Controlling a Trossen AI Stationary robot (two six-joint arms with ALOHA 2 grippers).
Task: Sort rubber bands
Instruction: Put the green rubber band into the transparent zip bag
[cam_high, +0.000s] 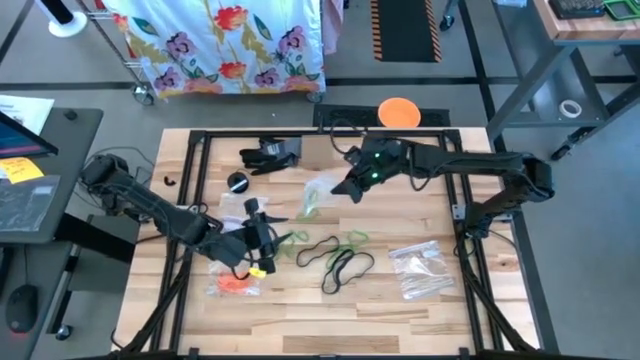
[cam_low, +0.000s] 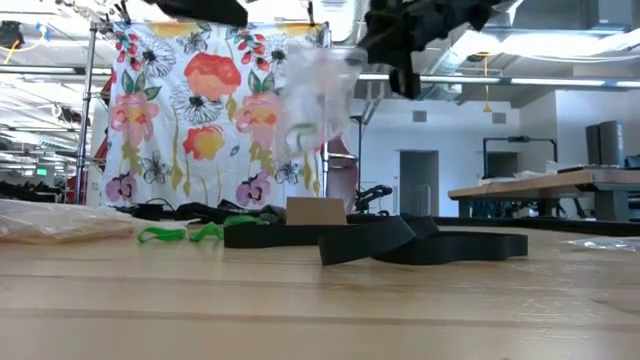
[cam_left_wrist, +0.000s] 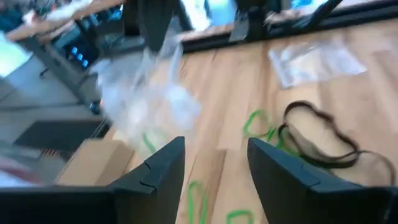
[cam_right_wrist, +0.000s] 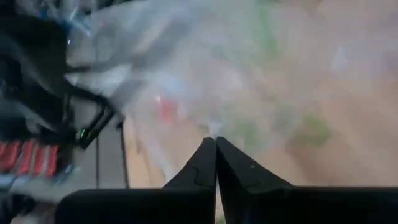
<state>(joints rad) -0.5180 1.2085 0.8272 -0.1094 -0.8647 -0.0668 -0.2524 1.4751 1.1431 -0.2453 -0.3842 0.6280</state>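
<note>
Green rubber bands (cam_high: 300, 240) and black ones (cam_high: 340, 265) lie loose on the wooden table's middle; in the left wrist view the green bands (cam_left_wrist: 258, 123) and a dark band (cam_left_wrist: 318, 134) lie ahead of my fingers. My left gripper (cam_high: 270, 238) (cam_left_wrist: 216, 168) hovers open over the left-middle, with nothing between its fingers. My right gripper (cam_high: 350, 186) (cam_right_wrist: 216, 144), farther back at the centre, is shut on a clear plastic bag (cam_high: 318, 195) (cam_low: 315, 95) with a few green bands inside. My right gripper pinches the clear bag at its upper edge (cam_right_wrist: 210, 129) between its two shut fingers, which slant down from the table's right. The bag hangs below and beside the fingers, lifted clear of the table (cam_low: 310, 110), crumpled and slack.
A second clear bag (cam_high: 420, 270) lies near the front right. A bag of orange bands (cam_high: 235, 285) lies front left. Black gloves (cam_high: 270, 153) and a round black object (cam_high: 238, 182) sit far left. An orange disc (cam_high: 398, 112) lies beyond the far edge.
</note>
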